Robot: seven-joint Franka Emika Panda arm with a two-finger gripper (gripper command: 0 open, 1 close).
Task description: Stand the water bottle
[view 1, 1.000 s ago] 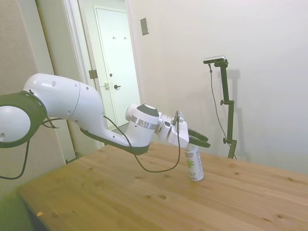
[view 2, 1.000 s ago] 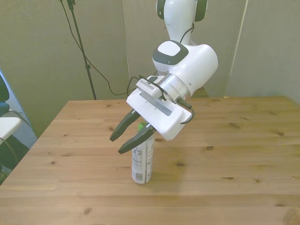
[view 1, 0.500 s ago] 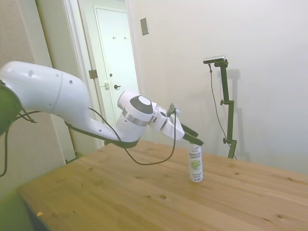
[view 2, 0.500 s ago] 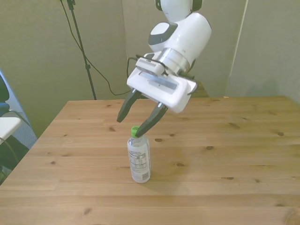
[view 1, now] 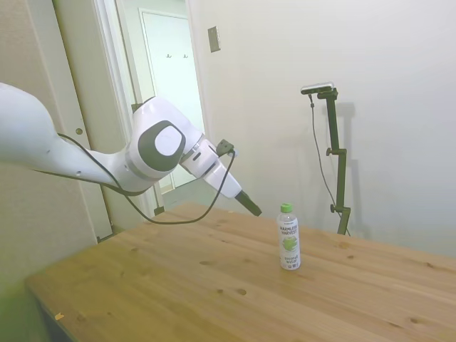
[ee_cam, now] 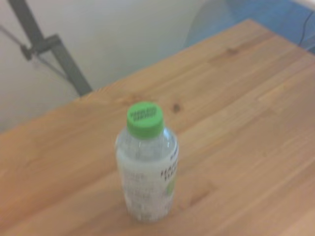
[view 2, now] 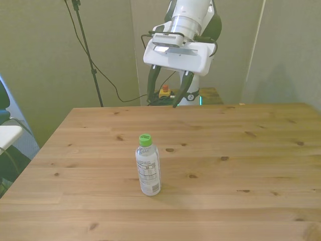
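One bottle (view 2: pixel 148 166) stands upright on the table (view 2: pixel 251 165), cap up, which looks like the task met. It sits below and well apart from the gripper (view 2: pixel 168 89), whose fingers are spread and empty.

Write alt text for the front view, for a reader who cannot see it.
A small water bottle with a green cap stands upright on a wooden table, untouched. The white arm's pincer hangs open, raised well above the table's far edge and clear of the bottle.
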